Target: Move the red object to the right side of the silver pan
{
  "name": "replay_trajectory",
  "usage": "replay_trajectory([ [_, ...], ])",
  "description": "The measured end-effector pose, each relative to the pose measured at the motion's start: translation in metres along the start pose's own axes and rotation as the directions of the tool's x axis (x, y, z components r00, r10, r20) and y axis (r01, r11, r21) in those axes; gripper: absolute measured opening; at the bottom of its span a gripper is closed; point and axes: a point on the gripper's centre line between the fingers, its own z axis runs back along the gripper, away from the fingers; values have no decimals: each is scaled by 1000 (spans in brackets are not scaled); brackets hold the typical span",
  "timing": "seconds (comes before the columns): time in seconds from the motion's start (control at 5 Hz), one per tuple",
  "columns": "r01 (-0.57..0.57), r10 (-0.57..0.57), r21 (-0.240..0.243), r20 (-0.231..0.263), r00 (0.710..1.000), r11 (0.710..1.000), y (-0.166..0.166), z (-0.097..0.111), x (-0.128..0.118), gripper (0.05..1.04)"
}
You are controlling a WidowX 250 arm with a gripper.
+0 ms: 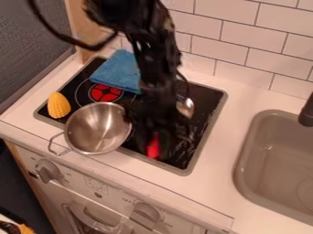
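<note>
red object (153, 148) seen low at the gripper (162, 139), to the right of the silver pan (98, 128)

a black cooktop (205, 107) with a grey rim is set into a pale countertop (229, 146), which is backed by white wall tiles (247, 34) with dark joints. to the right, a grey sink (278, 155) is let into the counter, and a black faucet (307, 112) is seen at the edge of the view. along the front, a control panel (98, 183) is fitted with knobs (147, 212).

at the left corner of the cooktop, a yellow corn cob (58, 105) is placed near the pan, behind which a red burner marking (105, 93) can be seen. a blue cloth (116, 71) is laid at the back (rather flat), partly covered by the black arm (153, 59). a shiny metal utensil (186, 107) is partly hidden beside the arm as well. the pan's wire handle (56, 145) is pointed towards the front left, over the counter.

the middle of the cooktop is blocked from sight by the arm, and the gripper is held over its front part. whether the red object is grasped or released cannot be told, as the gripper is dark and blurred.
</note>
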Motion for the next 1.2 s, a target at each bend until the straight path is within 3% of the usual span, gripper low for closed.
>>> replay_trajectory([
  [0.6,64,-64,32,6,998,997,-21,-14,-17,405],
  [1.0,21,-20,36,-21,1000,999,-22,-18,-36,405],
  [1.2,11,-10,47,-17,1000,999,-23,-17,-38,476],
])
